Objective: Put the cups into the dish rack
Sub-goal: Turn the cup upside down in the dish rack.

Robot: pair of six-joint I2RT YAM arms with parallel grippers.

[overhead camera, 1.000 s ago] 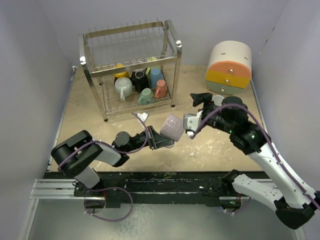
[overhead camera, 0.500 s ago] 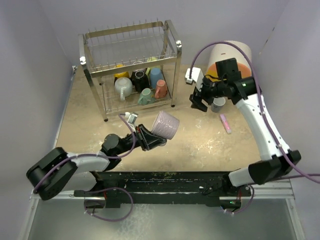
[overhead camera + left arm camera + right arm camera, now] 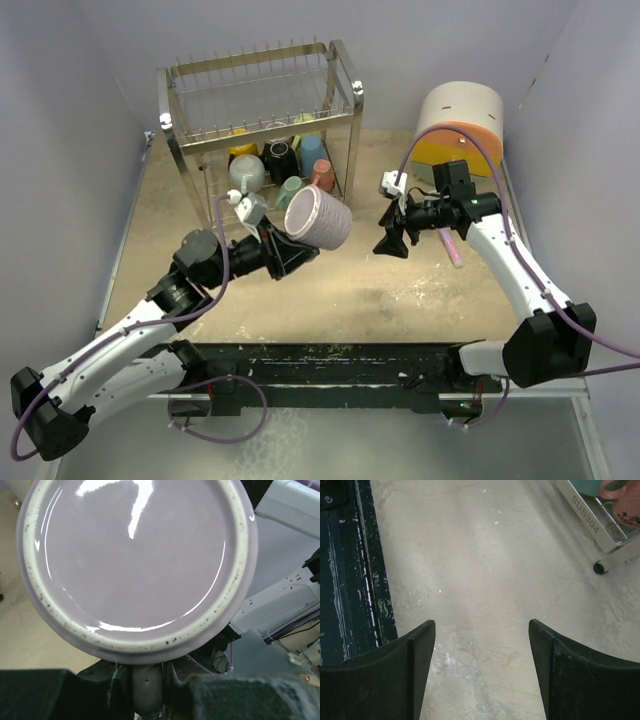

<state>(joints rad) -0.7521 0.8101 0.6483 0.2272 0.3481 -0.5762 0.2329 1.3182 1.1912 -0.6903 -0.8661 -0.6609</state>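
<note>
My left gripper (image 3: pixel 290 250) is shut on the handle of a lilac mug (image 3: pixel 318 218) and holds it in the air in front of the chrome dish rack's right end. In the left wrist view the mug's lilac base (image 3: pixel 135 560) fills the frame, with its handle (image 3: pixel 146 682) pinched between my fingers. Several mugs lie on the rack's lower tier, among them a black one (image 3: pixel 279 160), a blue one (image 3: pixel 312 152), a teal one (image 3: pixel 290 192) and a pink one (image 3: pixel 322 176). My right gripper (image 3: pixel 391 240) is open and empty above bare table (image 3: pixel 485 580).
A round white-orange-yellow drawer unit (image 3: pixel 458 130) stands at the back right. A small flat pink bar (image 3: pixel 451 246) lies on the table beside my right arm. The rack's foot (image 3: pixel 598 568) and a pink mug (image 3: pixel 622 497) show at the right wrist view's top right.
My left arm has lifted the lilac mug up and toward the rack. My right gripper has dropped lower beside the pink bar.
</note>
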